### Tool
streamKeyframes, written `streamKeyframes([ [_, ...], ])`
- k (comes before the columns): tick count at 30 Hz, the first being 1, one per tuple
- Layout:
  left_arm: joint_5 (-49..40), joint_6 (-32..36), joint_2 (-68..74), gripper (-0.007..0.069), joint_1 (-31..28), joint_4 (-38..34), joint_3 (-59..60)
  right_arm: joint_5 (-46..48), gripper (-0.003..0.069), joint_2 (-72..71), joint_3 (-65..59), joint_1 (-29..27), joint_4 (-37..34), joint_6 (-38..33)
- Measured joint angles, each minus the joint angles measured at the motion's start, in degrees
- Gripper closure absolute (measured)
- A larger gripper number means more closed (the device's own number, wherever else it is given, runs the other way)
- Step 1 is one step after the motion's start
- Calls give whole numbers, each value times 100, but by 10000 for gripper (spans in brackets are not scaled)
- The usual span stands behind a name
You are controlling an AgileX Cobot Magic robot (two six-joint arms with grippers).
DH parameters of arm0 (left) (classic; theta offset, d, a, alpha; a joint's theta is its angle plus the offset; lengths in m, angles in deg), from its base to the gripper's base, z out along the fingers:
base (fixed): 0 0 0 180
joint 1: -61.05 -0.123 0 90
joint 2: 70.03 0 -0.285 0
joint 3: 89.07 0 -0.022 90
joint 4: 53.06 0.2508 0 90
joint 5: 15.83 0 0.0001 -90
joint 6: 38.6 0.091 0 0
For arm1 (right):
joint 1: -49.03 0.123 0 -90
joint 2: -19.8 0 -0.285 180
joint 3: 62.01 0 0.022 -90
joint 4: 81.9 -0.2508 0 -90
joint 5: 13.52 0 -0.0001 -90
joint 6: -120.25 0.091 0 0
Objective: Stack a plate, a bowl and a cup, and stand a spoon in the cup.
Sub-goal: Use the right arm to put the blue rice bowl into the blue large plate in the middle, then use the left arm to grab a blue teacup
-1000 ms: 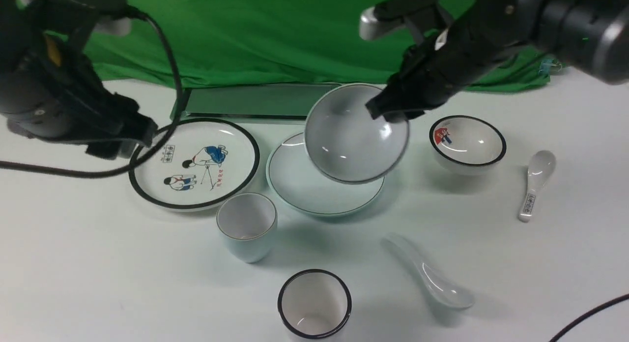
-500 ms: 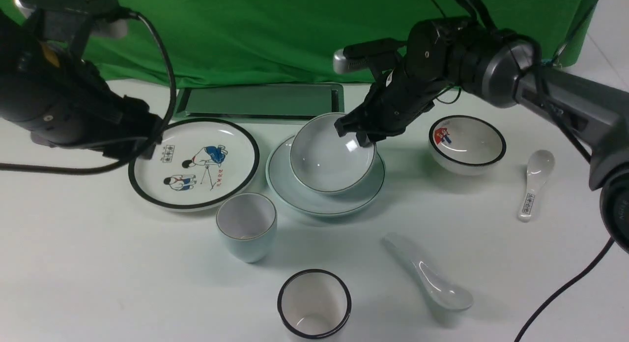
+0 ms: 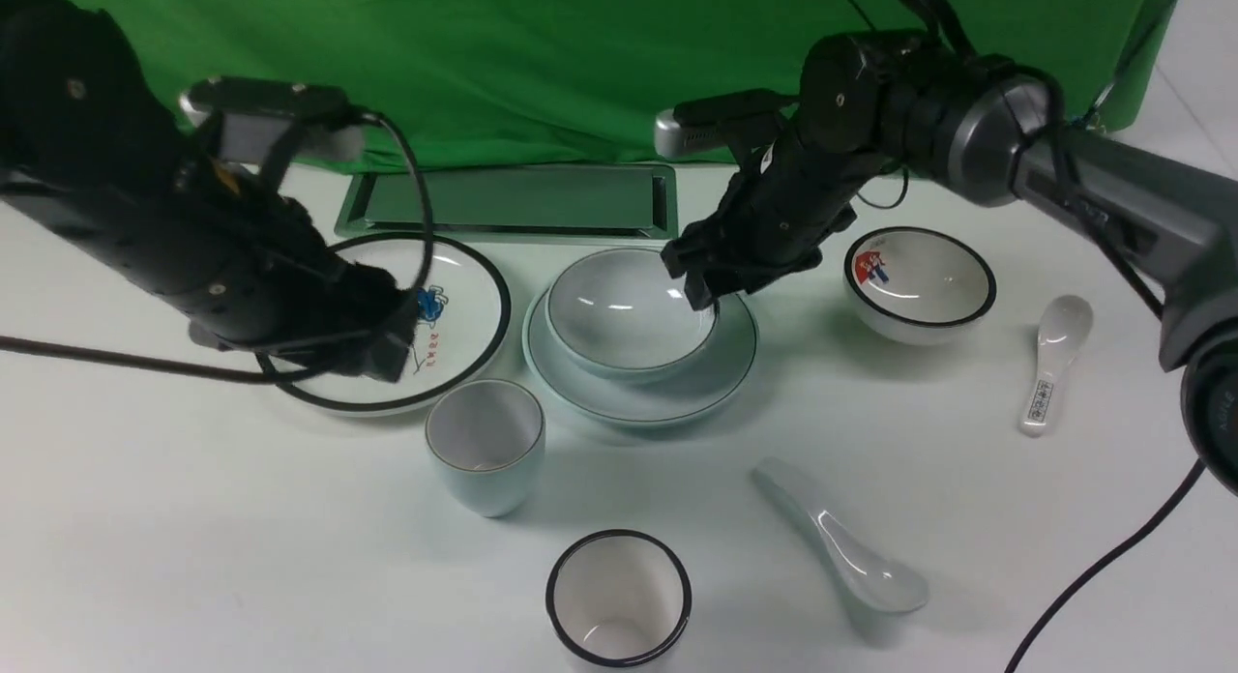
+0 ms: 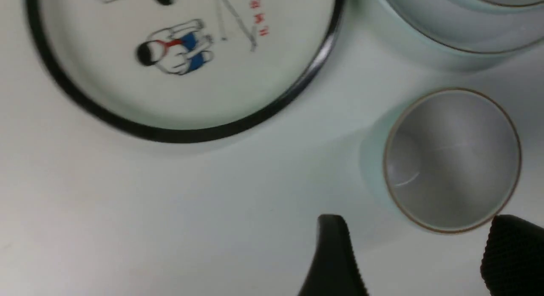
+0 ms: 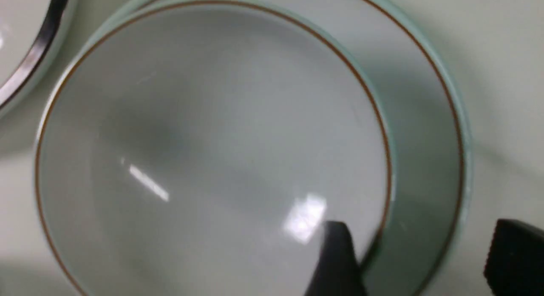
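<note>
The plain pale bowl (image 3: 624,310) sits in the plain pale plate (image 3: 667,402) at the table's middle. My right gripper (image 3: 711,288) is open at the bowl's right rim. In the right wrist view (image 5: 418,255) one finger (image 5: 335,253) is inside the bowl (image 5: 212,138) and the other stands apart beyond the plate (image 5: 429,117). The thin-rimmed cup (image 3: 484,441) stands in front of the plate, to its left. My left gripper (image 4: 420,249) is open and empty just short of the cup (image 4: 452,160). The plain white spoon (image 3: 841,547) lies at the front right.
A black-rimmed cartoon plate (image 3: 464,296) lies under my left arm. A black-rimmed picture bowl (image 3: 919,277) and a marked spoon (image 3: 1049,364) are at the right. A black-rimmed cup (image 3: 619,596) stands at the front. A green tray (image 3: 513,199) and green cloth are behind.
The right gripper lowered the bowl from the air onto the plate and opened. The left arm moved right and down over the cartoon plate, toward the thin-rimmed cup.
</note>
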Motion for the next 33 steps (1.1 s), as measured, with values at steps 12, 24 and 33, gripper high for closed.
streamKeyframes([
  [12, 838, -1243, 1345, 197, 835, 1395, -21, 1508, 181, -1497, 180, -62, 662, -648],
  [24, 284, -941, 1275, 625, 835, 1478, -484, 1575, 197, -2505, -854, -62, 680, -680],
  [33, -375, -184, 1794, 624, 835, 918, -3098, 1583, 197, -3406, -1459, -62, 686, -779],
])
